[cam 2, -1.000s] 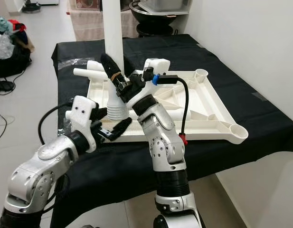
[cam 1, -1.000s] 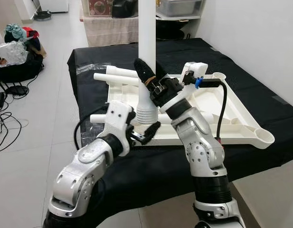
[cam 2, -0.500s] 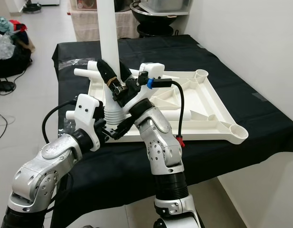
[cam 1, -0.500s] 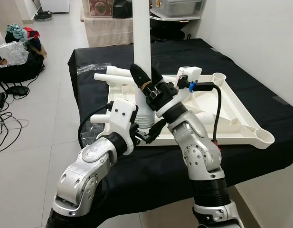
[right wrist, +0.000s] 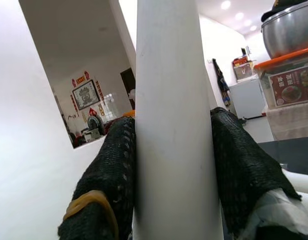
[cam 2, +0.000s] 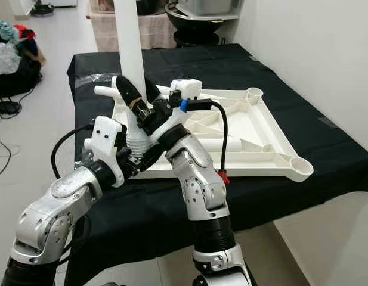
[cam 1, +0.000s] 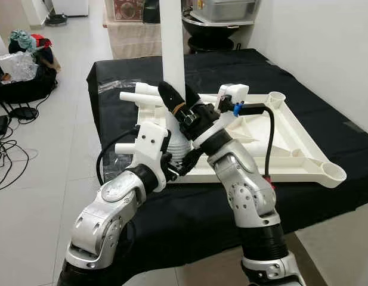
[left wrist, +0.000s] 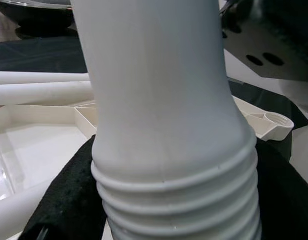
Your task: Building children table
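Gripping the white table leg (cam 1: 172, 53) on either side of its smooth shaft, the right gripper (cam 1: 176, 102) holds it upright, black fingers (right wrist: 114, 170) pressed against the plastic. Lower down, the left gripper (cam 1: 182, 162) has its fingers closed around the leg's ribbed, threaded end (left wrist: 178, 195). This happens at the near left corner of the upturned white tabletop (cam 1: 303, 152), which lies on a black-draped table (cam 1: 231, 65). Two more loose white legs (cam 1: 139, 95) lie at the tabletop's far left edge, beside crinkled clear plastic (cam 1: 115, 85). A black cable (cam 1: 272, 134) loops from the right wrist across the tabletop. Bags and clothing (cam 1: 19, 56) sit on the floor far left.
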`<state>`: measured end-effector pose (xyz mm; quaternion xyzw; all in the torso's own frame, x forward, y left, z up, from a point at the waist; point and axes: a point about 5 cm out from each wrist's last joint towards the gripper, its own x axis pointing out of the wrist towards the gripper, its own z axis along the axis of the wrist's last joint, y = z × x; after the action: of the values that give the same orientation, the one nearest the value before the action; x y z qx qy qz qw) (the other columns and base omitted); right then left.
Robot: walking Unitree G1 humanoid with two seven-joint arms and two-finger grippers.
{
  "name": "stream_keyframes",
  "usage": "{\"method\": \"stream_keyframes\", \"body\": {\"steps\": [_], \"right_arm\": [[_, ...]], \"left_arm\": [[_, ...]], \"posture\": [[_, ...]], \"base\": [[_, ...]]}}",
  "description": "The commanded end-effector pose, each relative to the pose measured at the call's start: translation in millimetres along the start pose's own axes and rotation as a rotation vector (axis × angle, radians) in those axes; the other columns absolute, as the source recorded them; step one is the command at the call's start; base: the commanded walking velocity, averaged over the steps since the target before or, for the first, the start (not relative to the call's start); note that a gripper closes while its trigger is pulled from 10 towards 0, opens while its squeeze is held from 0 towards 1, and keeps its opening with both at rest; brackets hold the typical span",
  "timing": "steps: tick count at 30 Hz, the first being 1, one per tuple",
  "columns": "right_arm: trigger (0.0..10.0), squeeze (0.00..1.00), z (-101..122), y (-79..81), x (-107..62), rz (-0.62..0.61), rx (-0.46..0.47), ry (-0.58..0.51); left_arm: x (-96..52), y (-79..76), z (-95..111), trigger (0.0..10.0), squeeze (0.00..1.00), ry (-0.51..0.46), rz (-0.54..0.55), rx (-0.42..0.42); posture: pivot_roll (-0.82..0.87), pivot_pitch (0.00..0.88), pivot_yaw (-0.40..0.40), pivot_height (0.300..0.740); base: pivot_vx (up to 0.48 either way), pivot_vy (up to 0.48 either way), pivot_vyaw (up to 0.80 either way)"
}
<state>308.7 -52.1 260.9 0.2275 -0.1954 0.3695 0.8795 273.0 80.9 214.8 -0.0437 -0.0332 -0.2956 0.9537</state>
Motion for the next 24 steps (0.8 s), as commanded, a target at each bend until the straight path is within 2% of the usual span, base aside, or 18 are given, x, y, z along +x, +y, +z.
{"method": "stream_keyframes", "body": {"steps": [1, 10, 11, 13, 14, 15, 16, 17, 18, 19, 24], "right_arm": [[0.0, 0.00, 0.4, 6.8, -1.3, -0.001, 0.047, -0.045], [0.0, 0.00, 1.2, 5.4, -1.7, -0.006, 0.045, -0.045], [0.0, 0.00, 1.3, 5.3, -1.8, -0.006, 0.044, -0.044], [0.0, 0.00, 1.7, 4.7, -1.6, -0.014, 0.033, -0.042], [4.0, 0.00, 1.8, 4.2, -1.1, -0.024, 0.022, -0.035], [4.0, 0.00, 1.8, 3.8, -0.8, -0.030, 0.015, -0.030], [10.0, 0.00, 1.9, 3.0, 0.1, -0.038, 0.010, -0.025], [10.0, 0.04, 1.9, 2.6, 0.6, -0.041, 0.008, -0.022], [10.0, 0.04, 1.9, 2.6, 0.6, -0.041, 0.008, -0.022], [10.0, 1.00, 2.3, 1.7, 1.5, -0.043, 0.008, -0.020], [10.0, 0.98, 2.5, -1.7, 2.9, -0.052, 0.001, 0.001]], "left_arm": [[0.8, 3.3, 0.6, 0.0, 0.00, -0.003, 0.026, 0.023], [-1.9, 9.5, -1.0, 0.0, 0.00, 0.005, 0.060, 0.048], [-2.2, 10.4, -1.5, 9.3, 0.00, 0.008, 0.063, 0.052], [-2.7, 11.5, -2.7, 9.3, 0.00, 0.020, 0.066, 0.066], [-3.2, 12.3, -3.7, 10.0, 0.00, 0.027, 0.067, 0.081], [-3.6, 12.8, -4.2, 10.0, 0.00, 0.030, 0.068, 0.091], [-4.3, 13.5, -4.8, 10.0, 0.00, 0.034, 0.070, 0.107], [-4.8, 13.9, -5.1, 10.0, 0.00, 0.035, 0.072, 0.117], [-4.8, 13.9, -5.1, 10.0, 0.00, 0.035, 0.072, 0.117], [-5.9, 14.6, -5.6, 10.0, 0.00, 0.038, 0.072, 0.134], [-10.2, 16.0, -7.4, 10.0, 0.00, 0.053, 0.062, 0.187]], "posture": [[0.04, 0.050, -0.031, 0.740], [0.04, 0.050, -0.033, 0.740], [0.04, 0.050, -0.033, 0.740], [0.04, 0.050, -0.034, 0.740], [0.04, 0.049, -0.035, 0.740], [0.04, 0.049, -0.035, 0.740], [0.04, 0.049, -0.036, 0.740], [0.04, 0.049, -0.036, 0.740], [0.04, 0.049, -0.036, 0.740], [0.04, 0.049, -0.037, 0.740], [0.04, 0.049, -0.039, 0.740]], "base": [[0.000, 0.000, 0.00], [0.000, 0.000, 0.00], [0.000, 0.000, 0.00], [0.000, 0.000, 0.00], [0.000, 0.000, 0.00], [0.000, 0.000, 0.00], [0.000, 0.000, 0.00], [0.000, 0.000, 0.00], [0.000, 0.000, 0.00], [0.000, 0.000, 0.00], [0.000, 0.000, 0.00]]}}
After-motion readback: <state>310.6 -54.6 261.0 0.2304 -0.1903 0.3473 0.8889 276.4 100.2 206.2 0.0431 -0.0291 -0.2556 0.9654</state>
